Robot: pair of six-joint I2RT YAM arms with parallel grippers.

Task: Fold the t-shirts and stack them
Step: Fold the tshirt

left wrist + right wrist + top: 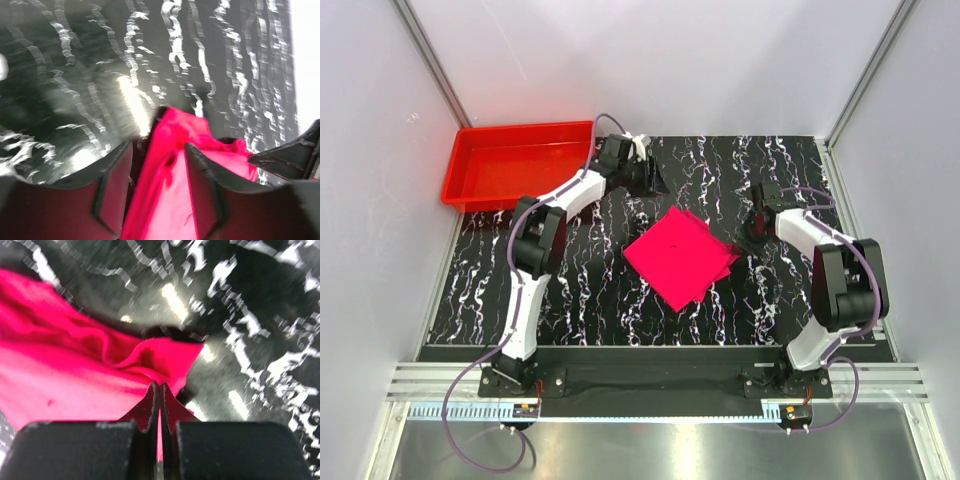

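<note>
The magenta-pink t-shirt (pixel 680 258) lies folded into a rough square, turned like a diamond, mid-table. My left gripper (pixel 648 180) is open beyond the shirt's far corner, by the red tray. In the left wrist view its fingers stand wide apart (pixel 159 147), with the t-shirt (pixel 172 200) showing between and past them. My right gripper (pixel 756 225) is at the shirt's right edge. In the right wrist view it is shut (pixel 160 385), a sliver of pink cloth shows between its fingers, and the t-shirt (pixel 65 375) bunches up to the tips.
The red plastic tray (pixel 455 170) stands at the far left corner, just left of my left arm. The black marbled mat (pixel 580 300) covers the table. White walls close in the left, far and right sides.
</note>
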